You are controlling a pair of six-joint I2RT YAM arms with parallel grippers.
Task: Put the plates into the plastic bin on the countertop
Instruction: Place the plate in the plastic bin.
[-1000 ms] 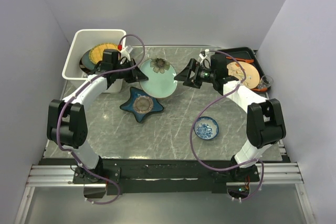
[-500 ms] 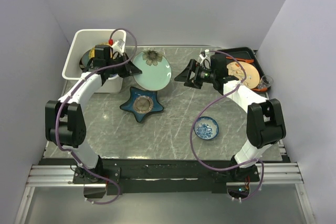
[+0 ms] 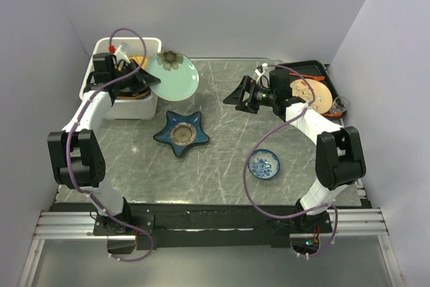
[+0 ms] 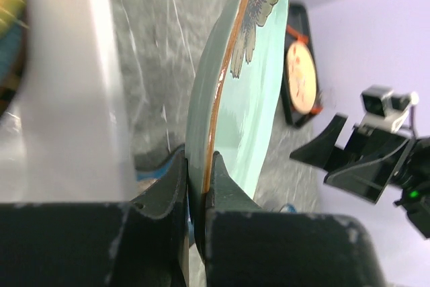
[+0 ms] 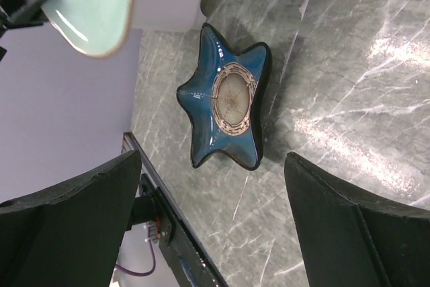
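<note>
My left gripper (image 3: 144, 80) is shut on the rim of the pale green floral plate (image 3: 173, 75) and holds it tilted in the air at the right edge of the white plastic bin (image 3: 101, 52). In the left wrist view the plate (image 4: 252, 92) stands edge-on between my fingers (image 4: 225, 186). The bin holds several plates, a yellow woven one (image 3: 138, 62) showing. The dark teal star-shaped plate (image 3: 181, 132) lies on the grey countertop (image 3: 222, 159); it also shows in the right wrist view (image 5: 232, 99). My right gripper (image 3: 235, 97) is open and empty above mid-counter.
A small blue-and-white dish (image 3: 264, 164) sits at the front right. A flat black tray (image 3: 310, 70) at the back right holds a tan plate with orange marks (image 3: 311, 93). A glass (image 3: 340, 105) stands by the tray.
My left gripper has lifted the pale green plate up and to the left, from over the counter to the bin's right edge. The right arm has not moved.
</note>
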